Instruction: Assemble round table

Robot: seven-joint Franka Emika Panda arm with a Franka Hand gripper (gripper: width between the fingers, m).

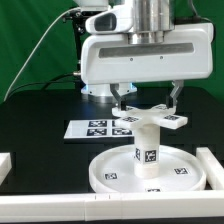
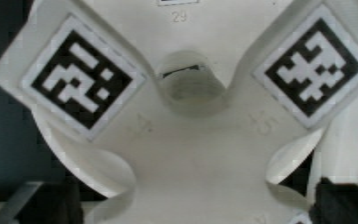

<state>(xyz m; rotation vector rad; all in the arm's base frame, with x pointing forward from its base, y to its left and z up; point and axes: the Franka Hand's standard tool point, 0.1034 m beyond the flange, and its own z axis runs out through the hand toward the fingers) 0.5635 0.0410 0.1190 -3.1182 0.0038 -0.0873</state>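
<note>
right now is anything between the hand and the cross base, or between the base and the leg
Nothing visible. The hand is right at the cross base, a finger at either side, and the base sits directly on top of the leg, which stands upright in the round disc.

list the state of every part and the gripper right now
round disc: flat on the table, hub up
leg: upright on the disc's centre
cross-shaped base: on top of the leg, level, between the fingers
gripper: fingers either side of the base; contact cannot be told
marker board: flat on the table behind the disc
</note>
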